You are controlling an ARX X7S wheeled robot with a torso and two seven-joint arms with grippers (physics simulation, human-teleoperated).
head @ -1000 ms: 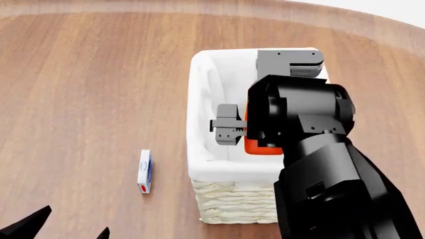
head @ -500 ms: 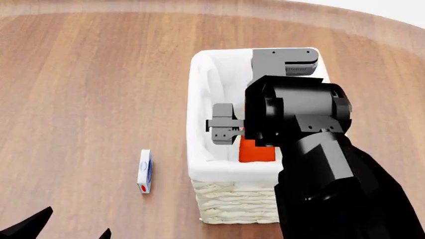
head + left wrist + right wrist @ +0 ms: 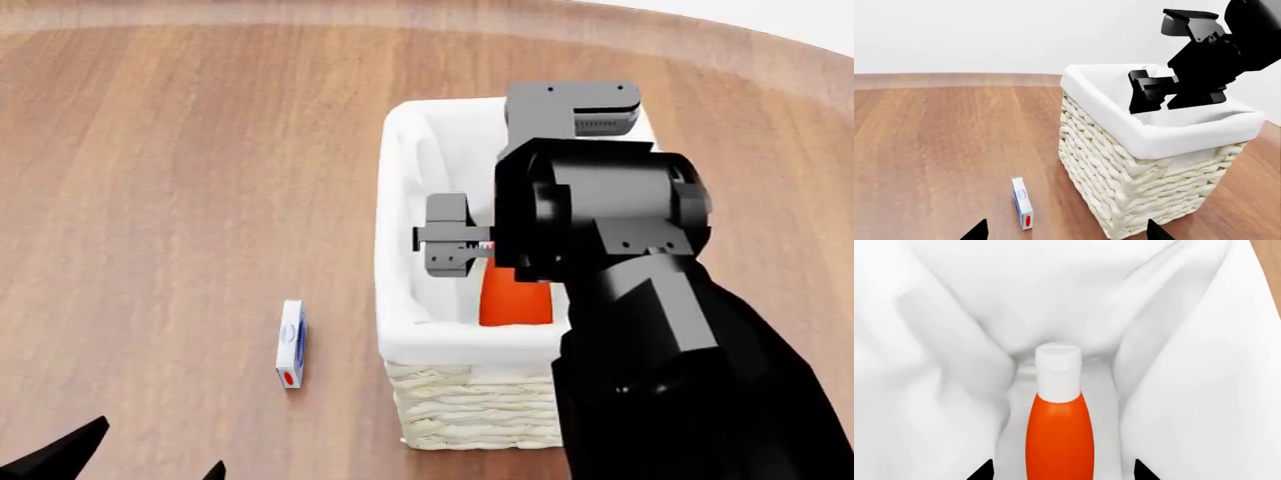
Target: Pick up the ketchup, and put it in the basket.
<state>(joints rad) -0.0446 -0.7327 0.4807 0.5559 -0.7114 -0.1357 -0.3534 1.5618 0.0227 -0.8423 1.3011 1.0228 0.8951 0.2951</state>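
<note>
Ketchup inside basket.
Right claw spread open around ketchup; left claw open beside basket.

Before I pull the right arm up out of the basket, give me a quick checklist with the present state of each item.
1. Ketchup inside the basket: ok, the orange-red bottle lies within the white liner.
2. Right gripper released: ok, its fingertips stand wide of the bottle on both sides, with gaps showing.
3. Bottle resting on the basket floor: cannot tell, its lower end is out of frame.
4. Right arm clear of the rim: cannot tell, it hangs over the basket and hides the far side.
5. Left gripper out of the way: ok, open and low beside the basket.
6. Small white box on the table: ok, apart from the basket.
</note>
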